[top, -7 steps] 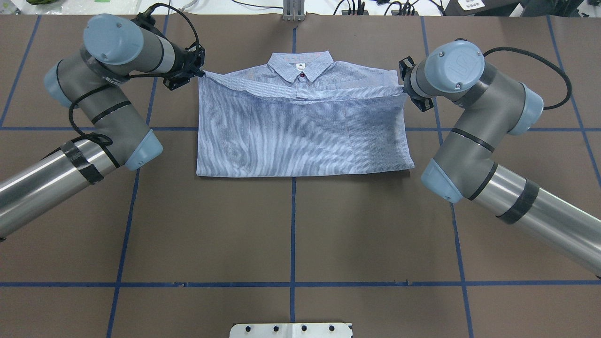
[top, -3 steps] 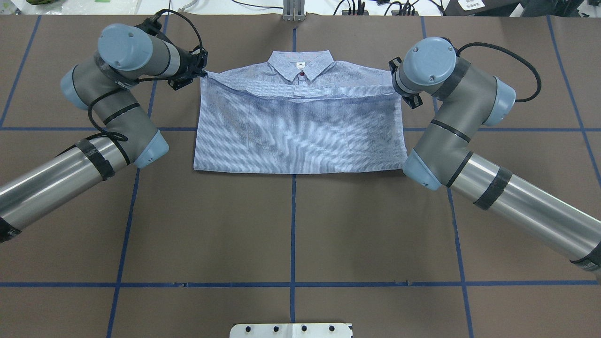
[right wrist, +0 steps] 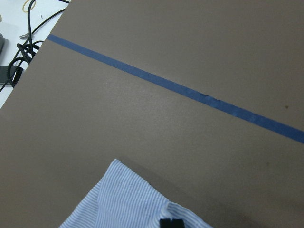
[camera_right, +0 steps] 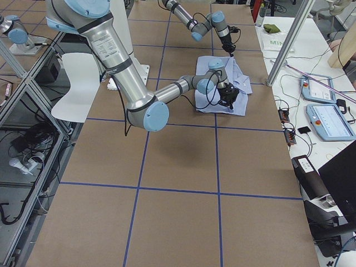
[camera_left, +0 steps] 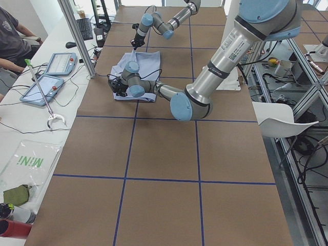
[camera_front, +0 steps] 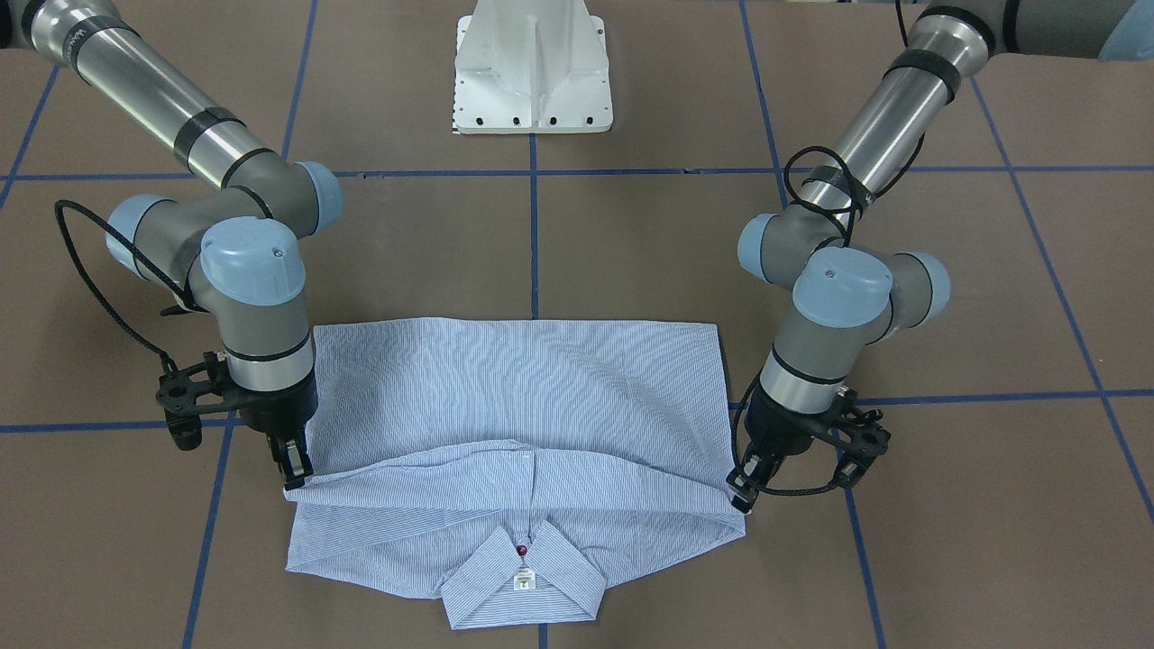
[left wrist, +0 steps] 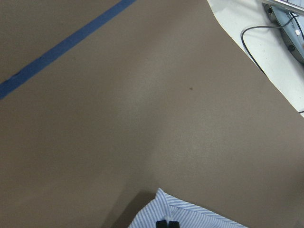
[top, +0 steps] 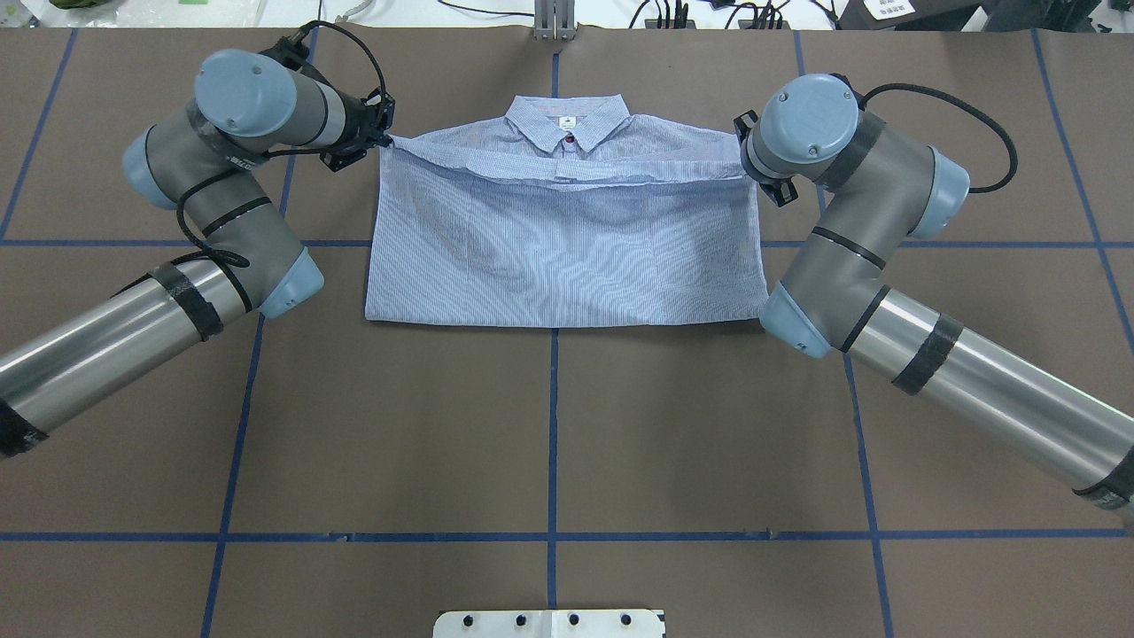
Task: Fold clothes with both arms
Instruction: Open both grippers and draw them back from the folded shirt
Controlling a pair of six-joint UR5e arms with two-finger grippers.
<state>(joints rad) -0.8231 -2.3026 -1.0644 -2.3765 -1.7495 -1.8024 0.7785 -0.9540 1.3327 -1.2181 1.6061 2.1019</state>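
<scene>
The left tool (camera_front: 739, 489) and the right tool (camera_front: 296, 469) are each clamped on one end of a raised, folded-over edge of the shirt (top: 567, 266), bowed slackly between them, the rest lying flat on the bench (top: 549, 425). Outward of each tool brown bench runs on, crossed by blue tape lines (top: 553, 535), with wide room on the robot's side and only a short strip past them to the far edge. The shirt's long axis runs tool to tool, its collar (top: 568, 120) just beyond the held edge, facing away from the white base (camera_front: 532, 72)
</scene>
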